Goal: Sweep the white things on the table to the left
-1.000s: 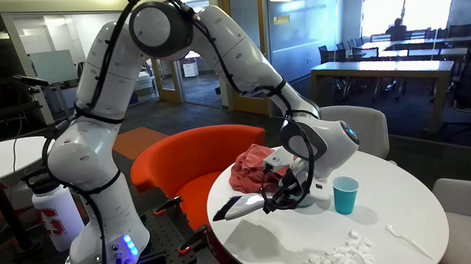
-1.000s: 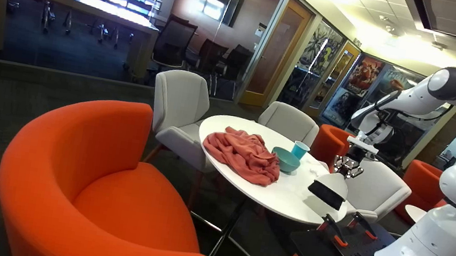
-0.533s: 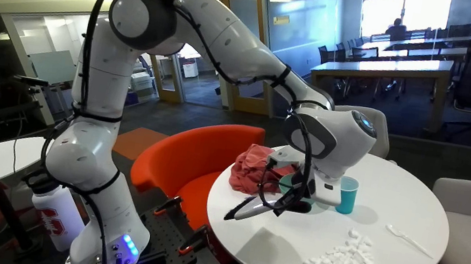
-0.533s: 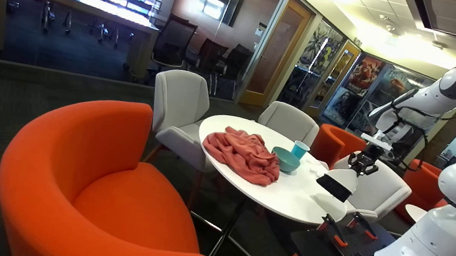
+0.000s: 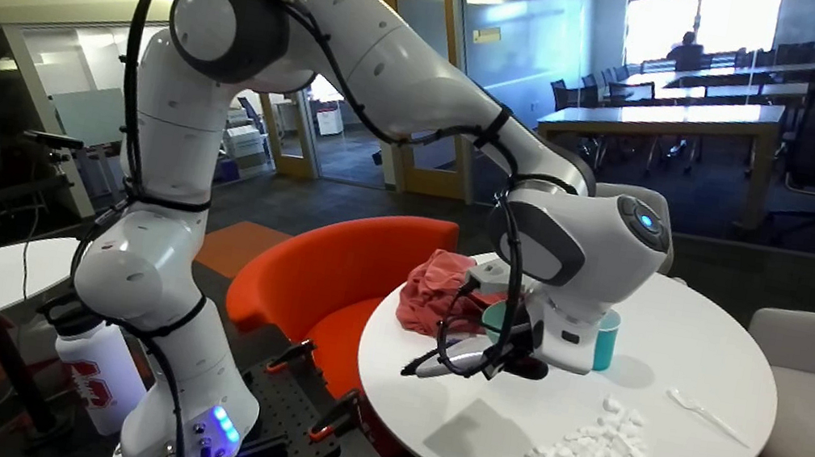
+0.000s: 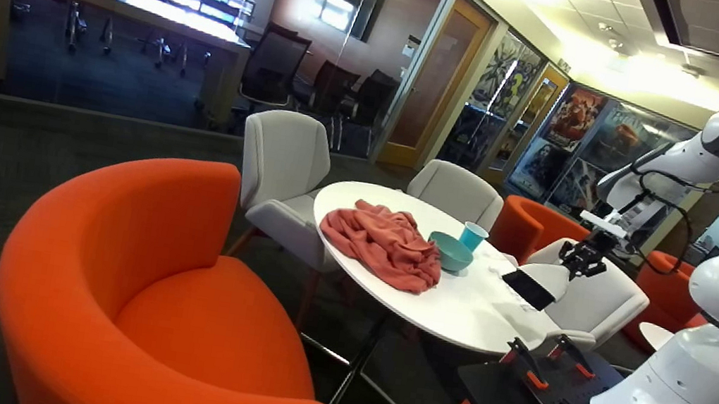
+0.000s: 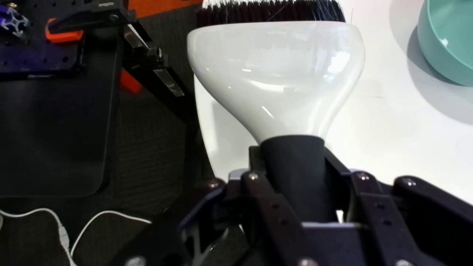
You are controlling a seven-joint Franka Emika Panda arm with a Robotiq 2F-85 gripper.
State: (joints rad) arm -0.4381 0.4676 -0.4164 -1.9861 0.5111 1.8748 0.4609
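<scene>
The white things (image 5: 592, 454) lie in a loose patch near the rim of the round white table (image 5: 702, 332). In an exterior view my gripper (image 6: 582, 259) holds a brush (image 6: 548, 276) with a white head and black bristles above the tabletop, its shadow falling below. Seen from the wrist, the gripper (image 7: 295, 159) is shut on the brush's black handle, a finger pressed to either side. The brush (image 7: 277, 74) points away from the gripper, bristles at the top of that view. The brush is apart from the white things, to their left in an exterior view.
A teal bowl (image 6: 451, 253) and a blue cup (image 6: 473, 236) stand by a crumpled red cloth (image 6: 388, 245). A plastic spoon (image 5: 709, 417) lies right of the white things. Black-and-orange clamps (image 6: 528, 363) sit on the robot's stand near the table edge. Chairs surround the table.
My gripper and brush have shifted to the right in both exterior views, with the brush tilting as it goes. The white things have not moved. The grip on the handle stays.
</scene>
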